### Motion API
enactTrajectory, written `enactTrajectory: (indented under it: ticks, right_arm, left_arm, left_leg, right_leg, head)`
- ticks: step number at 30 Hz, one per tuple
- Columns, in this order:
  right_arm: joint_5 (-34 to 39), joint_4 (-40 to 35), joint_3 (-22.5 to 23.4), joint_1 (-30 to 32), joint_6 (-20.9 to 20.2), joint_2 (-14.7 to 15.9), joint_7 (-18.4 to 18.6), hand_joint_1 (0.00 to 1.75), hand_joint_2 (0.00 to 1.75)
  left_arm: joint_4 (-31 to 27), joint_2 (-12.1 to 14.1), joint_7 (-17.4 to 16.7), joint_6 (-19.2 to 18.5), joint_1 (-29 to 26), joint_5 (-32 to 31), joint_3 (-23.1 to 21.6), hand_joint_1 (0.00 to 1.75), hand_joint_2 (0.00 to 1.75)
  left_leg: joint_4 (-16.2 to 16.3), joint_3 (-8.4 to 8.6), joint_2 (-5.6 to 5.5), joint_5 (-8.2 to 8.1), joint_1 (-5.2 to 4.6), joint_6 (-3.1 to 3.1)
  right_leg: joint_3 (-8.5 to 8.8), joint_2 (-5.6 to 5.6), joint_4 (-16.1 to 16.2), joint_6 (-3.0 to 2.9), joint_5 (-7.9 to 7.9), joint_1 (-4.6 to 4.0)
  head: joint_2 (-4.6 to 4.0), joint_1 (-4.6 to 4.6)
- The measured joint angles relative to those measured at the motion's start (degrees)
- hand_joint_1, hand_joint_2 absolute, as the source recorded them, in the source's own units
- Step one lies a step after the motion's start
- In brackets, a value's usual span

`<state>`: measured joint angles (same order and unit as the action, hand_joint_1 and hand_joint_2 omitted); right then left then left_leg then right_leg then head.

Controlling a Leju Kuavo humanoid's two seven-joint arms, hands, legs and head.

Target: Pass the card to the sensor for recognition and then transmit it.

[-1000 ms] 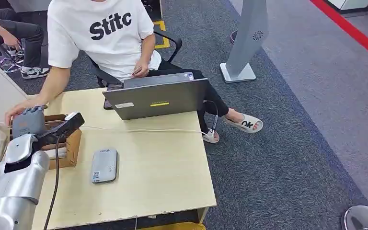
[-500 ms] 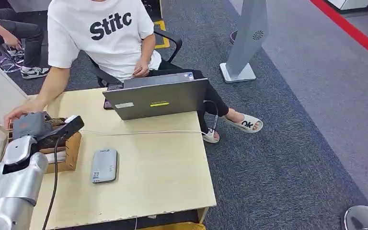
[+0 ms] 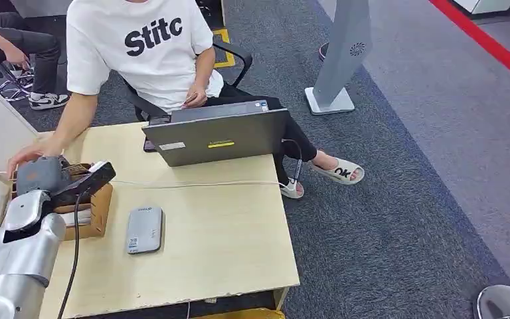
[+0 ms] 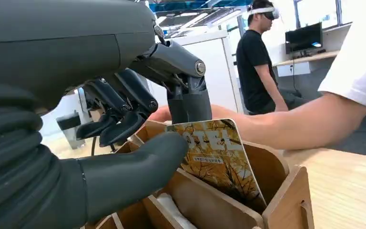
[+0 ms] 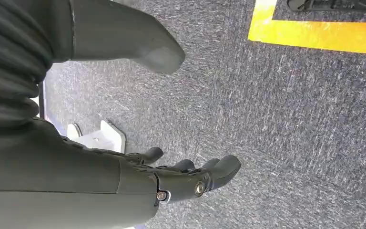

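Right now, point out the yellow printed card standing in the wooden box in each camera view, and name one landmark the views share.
Head view: I cannot pick out the yellow printed card; the left hand covers the wooden compartment box at the table's left edge.
Left wrist view: card at centre, upright in the box's end compartment, pinched by thumb and finger.
Right wrist view: not in it; grey carpet.
Shared landmark: the box and the person's forearm behind it.

The head view is taken from high on the body, facing forward and down across the table and carpet. The left wrist view is taken close behind the left hand, level with the wooden box; hand and box are shared with the head view. The right wrist view is pointed down at the carpet, behind the right hand.
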<state>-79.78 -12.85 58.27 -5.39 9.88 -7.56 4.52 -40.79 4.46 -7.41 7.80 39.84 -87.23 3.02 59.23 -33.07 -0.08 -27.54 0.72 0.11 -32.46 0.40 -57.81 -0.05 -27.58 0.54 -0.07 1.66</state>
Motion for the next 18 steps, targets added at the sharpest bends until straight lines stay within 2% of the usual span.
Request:
enactTrajectory:
  ticks: [3,6,14,18]
  right_arm:
    - [-0.2,0.0,0.4,0.0,0.0,0.0,0.0,0.0,1.75]
    - [-0.6,0.0,0.9,0.0,0.1,0.0,-0.3,0.0,1.75]
    - [-2.0,0.0,1.3,0.0,0.7,0.0,-1.5,0.0,1.75]
    - [-2.4,0.0,1.4,0.0,0.7,0.0,-1.7,0.0,1.75]
  left_arm:
    - [-0.7,0.0,-1.4,1.3,-0.1,0.0,0.0,1.75,1.75]
    - [-4.2,0.0,-2.4,2.2,-0.5,0.0,0.0,1.75,1.75]
    - [-24.6,-0.3,-1.6,0.4,-1.8,0.0,0.2,1.75,1.75]
    - [-30.5,-0.1,-1.8,-0.6,-1.5,0.0,0.4,1.75,1.75]
  left_leg:
    - [0.0,-0.01,0.0,0.01,0.01,0.0]
    - [0.0,-0.02,0.0,0.01,0.01,0.0]
    - [0.0,-0.11,-0.01,0.02,0.0,0.02]
    - [0.0,-0.1,-0.02,0.02,0.0,0.02]
  right_leg:
    - [-0.01,0.0,0.0,0.0,0.0,-0.01]
    - [-0.02,0.0,0.0,0.0,0.0,-0.01]
    - [-0.07,-0.01,0.0,0.0,0.0,-0.01]
    - [-0.07,-0.03,0.0,0.0,0.0,-0.01]
  head:
    - [0.0,0.0]
    - [0.0,-0.02]
    - [0.0,0.02]
    - [0.0,0.0]
